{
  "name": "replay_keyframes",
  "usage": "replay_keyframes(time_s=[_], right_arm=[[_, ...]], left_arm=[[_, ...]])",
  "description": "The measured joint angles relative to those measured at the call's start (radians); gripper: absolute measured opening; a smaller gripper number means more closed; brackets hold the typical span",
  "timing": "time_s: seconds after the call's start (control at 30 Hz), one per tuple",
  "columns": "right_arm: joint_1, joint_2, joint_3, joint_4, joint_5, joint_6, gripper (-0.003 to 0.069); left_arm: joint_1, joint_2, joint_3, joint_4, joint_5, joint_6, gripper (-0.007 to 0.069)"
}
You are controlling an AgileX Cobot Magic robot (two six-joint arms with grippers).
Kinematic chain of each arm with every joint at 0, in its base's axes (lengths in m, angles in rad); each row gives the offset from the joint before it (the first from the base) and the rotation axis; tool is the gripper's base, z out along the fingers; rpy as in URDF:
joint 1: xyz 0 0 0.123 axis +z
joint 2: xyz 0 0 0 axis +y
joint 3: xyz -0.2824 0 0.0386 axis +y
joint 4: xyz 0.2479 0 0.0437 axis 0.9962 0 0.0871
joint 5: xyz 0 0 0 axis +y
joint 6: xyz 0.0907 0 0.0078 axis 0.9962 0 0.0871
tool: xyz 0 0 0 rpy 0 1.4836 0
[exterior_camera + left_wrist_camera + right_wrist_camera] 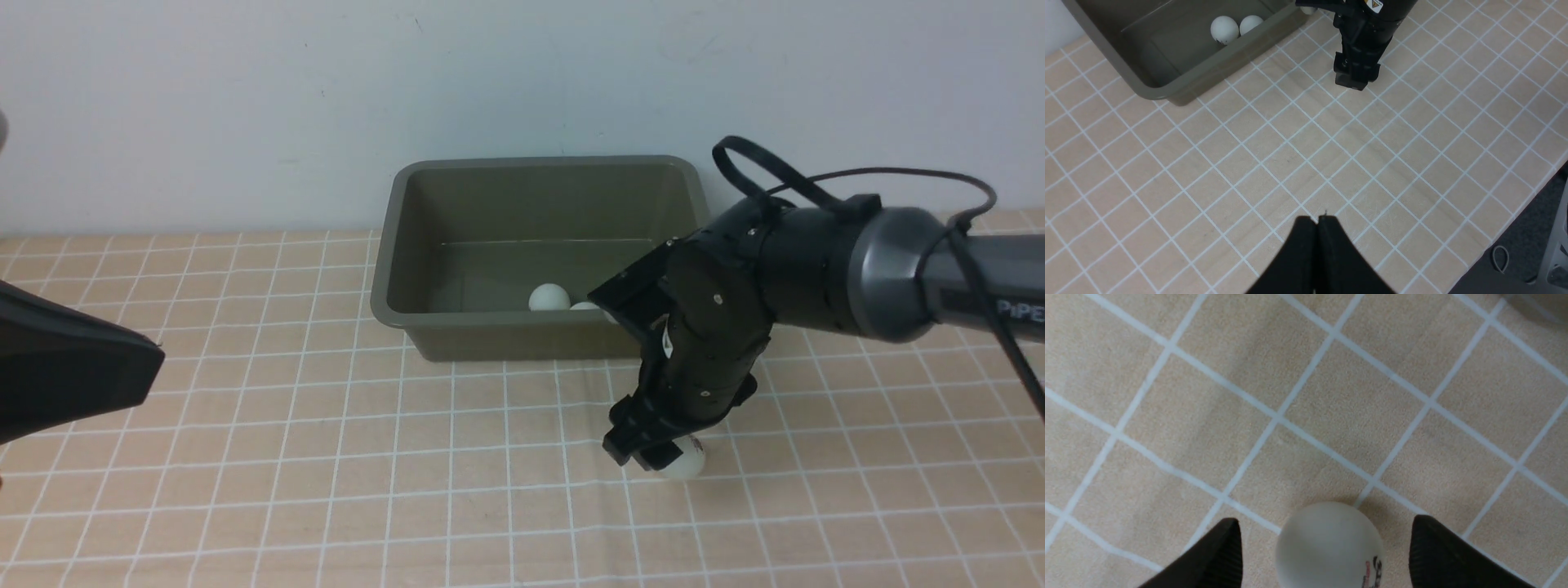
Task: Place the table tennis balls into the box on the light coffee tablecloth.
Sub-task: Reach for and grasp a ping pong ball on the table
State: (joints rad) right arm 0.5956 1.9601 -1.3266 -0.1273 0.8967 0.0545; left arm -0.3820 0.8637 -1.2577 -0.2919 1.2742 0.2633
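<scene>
two table tennis balls [548, 297] are seen in the box [522, 339]; the third ball [686, 464], on the tablecloth [326, 457], is straddled by the open right claw [1325, 522] and may be knocked away if pinched off-centre.

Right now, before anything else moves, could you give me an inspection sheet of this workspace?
Surface: light coffee tablecloth, flat, white grid lines.
Job's things: two table tennis balls inside the box; a third ball on the cloth, nearer the robot.
Clutter: nothing seen.
End effectors: right end effector open, straddling the third ball without touching; left end effector shut, empty, above bare cloth.
Cables: black cable looped over the right arm, clear of the box.
Surroundings: plain pale wall behind the box.
</scene>
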Motion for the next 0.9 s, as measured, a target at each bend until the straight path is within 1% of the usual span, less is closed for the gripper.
replay_keyframes(time_s=[0.1, 0.2, 0.23, 0.27, 0.3, 0.37, 0.5, 0.67, 0.77, 0.9], right_arm=[[0.000, 0.020, 0.000, -0.008, -0.001, 0.006, 0.0495], [0.000, 0.033, 0.000, -0.009, -0.002, 0.018, 0.0469], [0.000, 0.036, 0.000, -0.009, -0.004, 0.021, 0.0435], [0.000, 0.036, 0.000, -0.009, -0.005, 0.022, 0.0418], [0.000, 0.036, 0.000, -0.009, -0.006, 0.022, 0.0369], [0.000, 0.036, 0.000, -0.009, -0.006, 0.022, 0.0358], [0.000, 0.035, -0.011, 0.000, 0.031, 0.022, 0.0358], [0.000, 0.014, -0.105, 0.037, 0.131, 0.007, 0.0358], [0.000, -0.018, -0.222, 0.077, 0.201, -0.033, 0.0358], [0.000, -0.039, -0.378, 0.100, 0.237, -0.063, 0.0358]], left_arm=[[0.000, 0.000, 0.000, 0.000, 0.000, 0.000, -0.0069], [0.000, 0.000, 0.000, 0.000, 0.000, 0.000, -0.0069], [0.000, 0.000, 0.000, 0.000, 0.000, 0.000, -0.0069], [0.000, 0.000, 0.000, 0.000, 0.000, 0.000, -0.0069], [0.000, 0.000, 0.000, 0.000, 0.000, 0.000, -0.0069], [0.000, 0.000, 0.000, 0.000, 0.000, 0.000, -0.0069], [0.000, 0.000, 0.000, 0.000, 0.000, 0.000, -0.0069], [0.000, 0.000, 0.000, 0.000, 0.000, 0.000, -0.0069], [0.000, 0.000, 0.000, 0.000, 0.000, 0.000, -0.0069], [0.000, 0.000, 0.000, 0.000, 0.000, 0.000, -0.0069]])
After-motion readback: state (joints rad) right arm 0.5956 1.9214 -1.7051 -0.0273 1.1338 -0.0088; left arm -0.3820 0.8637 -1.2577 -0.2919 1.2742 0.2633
